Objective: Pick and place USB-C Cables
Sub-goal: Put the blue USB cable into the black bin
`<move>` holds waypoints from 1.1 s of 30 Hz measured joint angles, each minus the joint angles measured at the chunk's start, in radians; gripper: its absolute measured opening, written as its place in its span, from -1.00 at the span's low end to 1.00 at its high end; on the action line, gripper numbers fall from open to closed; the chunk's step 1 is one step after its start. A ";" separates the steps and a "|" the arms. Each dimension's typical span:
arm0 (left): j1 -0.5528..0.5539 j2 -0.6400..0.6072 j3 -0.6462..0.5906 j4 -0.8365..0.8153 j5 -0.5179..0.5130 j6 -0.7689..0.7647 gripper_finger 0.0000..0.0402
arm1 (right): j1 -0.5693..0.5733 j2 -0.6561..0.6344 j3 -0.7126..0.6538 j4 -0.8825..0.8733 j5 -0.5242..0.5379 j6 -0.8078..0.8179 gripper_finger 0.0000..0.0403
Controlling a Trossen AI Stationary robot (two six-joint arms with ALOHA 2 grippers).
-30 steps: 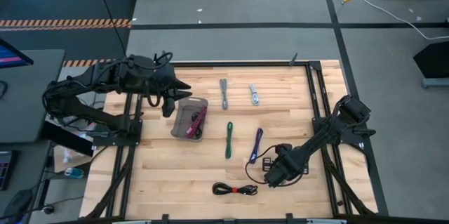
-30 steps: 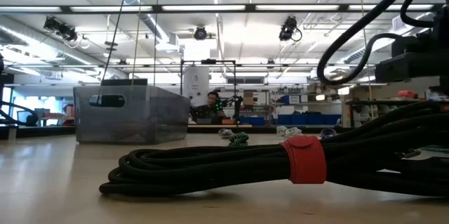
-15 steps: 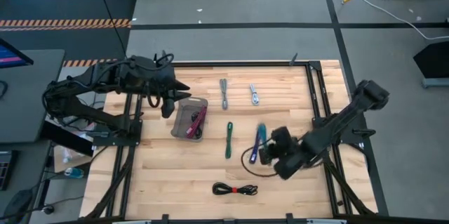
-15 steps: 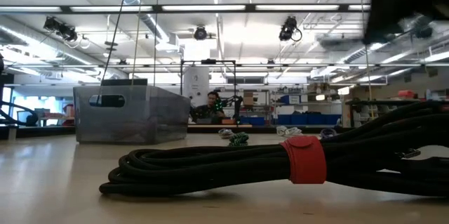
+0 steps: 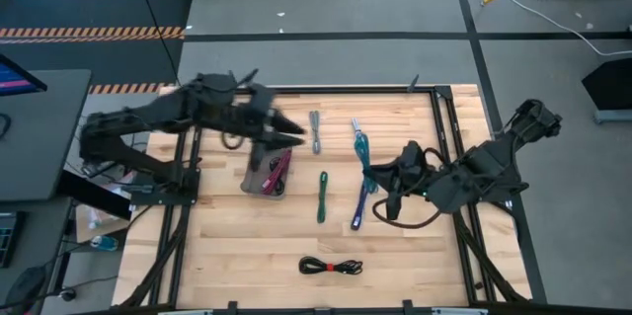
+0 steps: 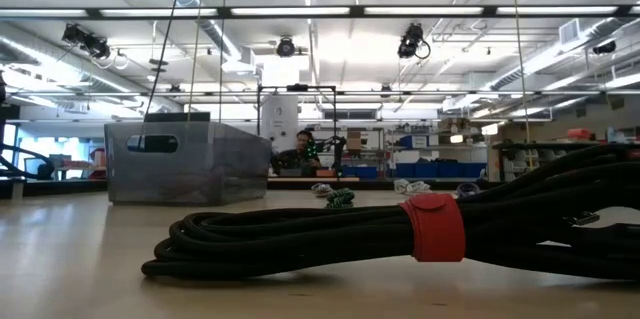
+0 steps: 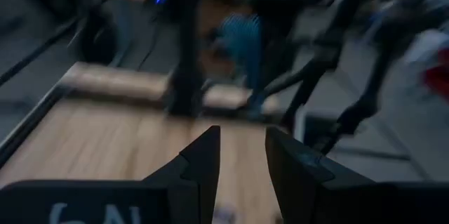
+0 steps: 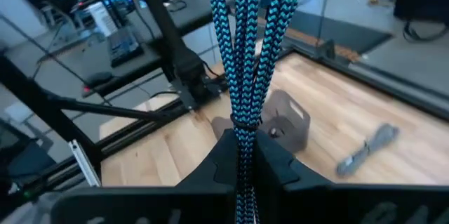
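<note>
Table (image 5: 395,275): light wood — dark frame around it
On it: grey tray (image 5: 259,167), green cable (image 5: 322,197), purple cable (image 5: 359,206), black cable (image 5: 331,267) — two grey cables (image 5: 315,131)

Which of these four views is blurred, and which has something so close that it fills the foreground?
Left wrist view: motion blur smears the room, though the left gripper fingers read clearly, slightly apart. High view: the left arm is smeared over the grey tray. Low view: the black cable looms in the foreground. Right wrist view: the right gripper pinches a sharp teal cable.

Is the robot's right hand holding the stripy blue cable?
Yes, the right gripper is shut on the teal braided cable, lifting it above the table.
</note>
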 joint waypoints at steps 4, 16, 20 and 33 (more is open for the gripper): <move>0.000 0.109 -0.001 0.196 0.126 -0.036 -0.40 | -0.021 0.002 0.000 0.013 -0.033 -0.065 -0.89; 0.015 0.281 -0.001 0.511 0.340 -0.142 -0.40 | -0.032 -0.008 0.000 0.055 -0.132 -0.138 -0.89; 0.036 0.281 0.000 0.516 0.340 -0.137 -0.40 | -0.026 -0.023 0.000 0.110 -0.147 -0.199 -0.89; 0.101 0.281 0.000 0.596 0.367 -0.105 -0.31 | -0.054 -0.065 0.000 0.109 -0.166 -0.292 -0.89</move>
